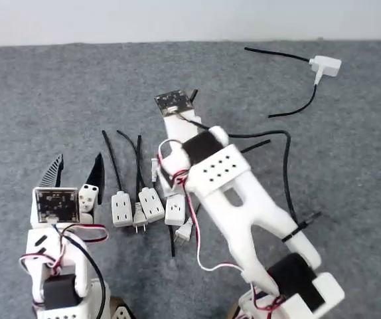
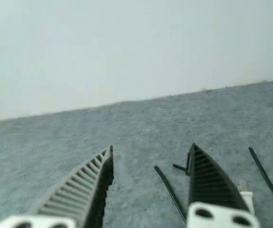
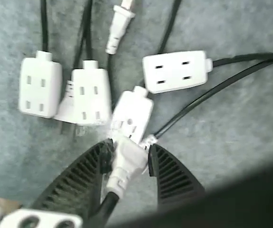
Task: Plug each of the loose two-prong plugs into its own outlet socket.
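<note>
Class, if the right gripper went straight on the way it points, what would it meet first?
The white outlet socket just ahead: the right gripper, shut on a plug, points at it, and the plug's tip is right by it, though I cannot tell if the prongs are in.

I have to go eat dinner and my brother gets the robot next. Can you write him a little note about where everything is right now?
Left pincer: open, empty, above the grey carpet.
Right pincer: shut on a white plug, whose front is at the tilted socket. I cannot tell if the prongs are fully in.
Done: no plug is plainly seated yet.
Left: the crosswise socket and the side-by-side pair show empty slots. A loose plug lies beyond them, a second plug is tucked between the pair, and a white cord end lies far off.
</note>
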You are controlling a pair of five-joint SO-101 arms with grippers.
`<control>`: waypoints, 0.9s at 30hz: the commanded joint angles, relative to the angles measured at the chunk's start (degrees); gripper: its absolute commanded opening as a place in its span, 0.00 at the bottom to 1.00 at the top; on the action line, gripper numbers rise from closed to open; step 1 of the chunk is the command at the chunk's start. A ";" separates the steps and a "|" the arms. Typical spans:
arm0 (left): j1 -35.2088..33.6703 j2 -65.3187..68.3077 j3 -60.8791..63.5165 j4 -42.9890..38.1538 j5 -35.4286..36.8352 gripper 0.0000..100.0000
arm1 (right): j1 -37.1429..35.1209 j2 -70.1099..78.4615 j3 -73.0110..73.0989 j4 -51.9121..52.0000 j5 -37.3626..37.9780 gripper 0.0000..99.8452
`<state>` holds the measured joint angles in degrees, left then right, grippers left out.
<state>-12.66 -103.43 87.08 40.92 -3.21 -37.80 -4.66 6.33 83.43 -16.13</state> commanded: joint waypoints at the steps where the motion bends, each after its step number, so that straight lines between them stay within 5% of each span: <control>1: -0.44 -0.70 0.84 -3.69 0.70 0.24 | -2.86 0.04 -2.81 1.10 -3.43 0.01; 22: -0.53 -0.70 1.10 -3.78 0.53 0.24 | -3.38 11.56 -2.37 -4.09 -8.35 0.01; 27: -0.53 -0.70 1.10 -3.78 0.35 0.24 | -3.65 11.91 -2.29 -8.66 2.37 0.01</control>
<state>-12.84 -103.43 88.57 39.25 -3.21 -41.67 7.65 6.33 77.89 -22.02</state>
